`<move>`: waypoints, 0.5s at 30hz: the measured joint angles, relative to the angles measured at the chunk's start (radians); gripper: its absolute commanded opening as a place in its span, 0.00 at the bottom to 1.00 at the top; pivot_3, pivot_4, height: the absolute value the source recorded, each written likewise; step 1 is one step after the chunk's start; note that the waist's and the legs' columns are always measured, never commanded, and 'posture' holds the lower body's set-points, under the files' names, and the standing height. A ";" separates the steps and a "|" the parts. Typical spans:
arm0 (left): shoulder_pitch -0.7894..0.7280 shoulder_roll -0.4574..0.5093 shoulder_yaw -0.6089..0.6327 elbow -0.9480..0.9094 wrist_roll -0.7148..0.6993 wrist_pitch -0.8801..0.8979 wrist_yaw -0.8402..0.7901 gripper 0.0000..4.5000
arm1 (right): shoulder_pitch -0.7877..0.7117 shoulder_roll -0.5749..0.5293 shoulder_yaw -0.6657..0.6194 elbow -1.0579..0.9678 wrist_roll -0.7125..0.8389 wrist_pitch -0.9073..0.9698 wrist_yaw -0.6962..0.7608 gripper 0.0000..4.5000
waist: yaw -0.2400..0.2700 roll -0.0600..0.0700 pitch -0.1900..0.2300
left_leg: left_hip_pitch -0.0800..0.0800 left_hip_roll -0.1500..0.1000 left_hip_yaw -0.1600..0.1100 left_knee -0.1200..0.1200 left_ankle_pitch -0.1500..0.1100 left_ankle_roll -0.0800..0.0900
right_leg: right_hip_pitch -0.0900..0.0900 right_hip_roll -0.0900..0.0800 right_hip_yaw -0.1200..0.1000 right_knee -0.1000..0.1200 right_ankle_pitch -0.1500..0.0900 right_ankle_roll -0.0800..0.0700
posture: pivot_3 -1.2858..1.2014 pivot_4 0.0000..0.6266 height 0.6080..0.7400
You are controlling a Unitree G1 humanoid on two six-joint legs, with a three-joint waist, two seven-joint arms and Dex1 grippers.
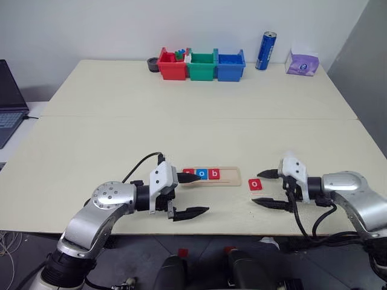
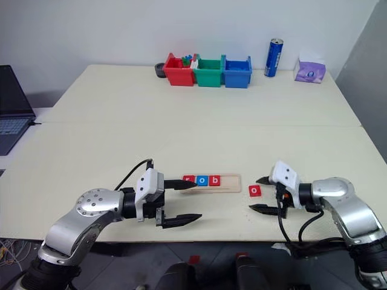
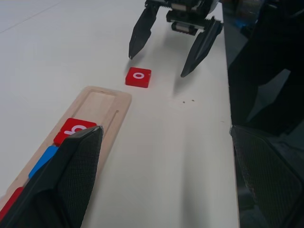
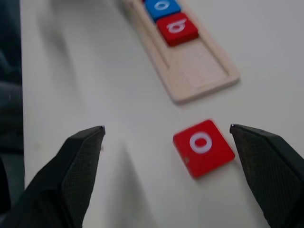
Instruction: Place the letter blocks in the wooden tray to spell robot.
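The wooden tray [image 1: 228, 177] lies near the table's front edge. Its left part holds a red r tile [image 1: 188, 174], a blue o tile [image 1: 201, 174] and a red b tile [image 1: 214, 174]; its right part is bare. A loose red o tile [image 1: 255, 185] lies flat on the table just right of the tray. My right gripper [image 1: 260, 188] is open, pointing left, with the red o tile [image 4: 203, 147] just ahead of its fingertips and untouched. My left gripper [image 1: 201, 194] is open and empty at the tray's left end, its far finger over the r tile.
Red [image 1: 172, 65], green [image 1: 202, 65] and blue [image 1: 231, 65] bins stand in a row at the back, with a blue can [image 1: 266, 51] and a purple tissue pack [image 1: 302, 62] to their right. A laptop [image 1: 9, 99] sits at the far left.
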 measured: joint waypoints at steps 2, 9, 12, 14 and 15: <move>-0.001 0.004 0.000 0.000 0.001 -0.005 -0.008 1.00 | -0.046 0.007 0.015 0.095 -0.017 -0.077 0.041 0.99 | -0.003 0.000 0.000 | 0.001 0.000 0.000 0.000 0.000 0.000 | 0.000 0.000 0.000 0.001 0.000 0.000 | 0.52 0.24 1.00; -0.002 0.018 -0.007 0.004 0.025 -0.047 -0.021 1.00 | -0.169 0.075 0.051 0.280 -0.044 -0.152 0.094 0.99 | 0.003 0.000 0.000 | 0.003 0.001 -0.001 -0.001 0.000 0.000 | 0.001 0.001 0.000 0.002 0.001 -0.002 | 0.52 0.24 1.00; -0.009 0.017 -0.006 0.018 0.025 -0.049 -0.019 1.00 | -0.188 0.089 0.059 0.293 -0.044 -0.143 0.110 0.99 | 0.005 0.000 0.000 | 0.003 0.001 -0.001 -0.001 0.000 0.000 | 0.001 0.000 0.000 0.002 0.001 -0.003 | 0.52 0.24 1.00; -0.011 0.017 -0.006 0.021 0.025 -0.051 -0.018 1.00 | -0.198 0.091 0.060 0.301 -0.045 -0.132 0.116 0.99 | 0.005 0.000 0.000 | 0.003 0.001 -0.001 -0.001 0.000 0.000 | 0.002 0.000 0.000 0.002 0.001 -0.003 | 0.52 0.24 1.00; -0.013 0.016 -0.006 0.022 0.025 -0.052 -0.018 1.00 | -0.199 0.092 0.061 0.306 -0.046 -0.127 0.120 0.99 | 0.005 0.000 0.000 | 0.003 0.001 -0.001 0.000 0.000 0.000 | 0.002 0.000 0.000 0.002 0.001 -0.003 | 0.52 0.24 1.00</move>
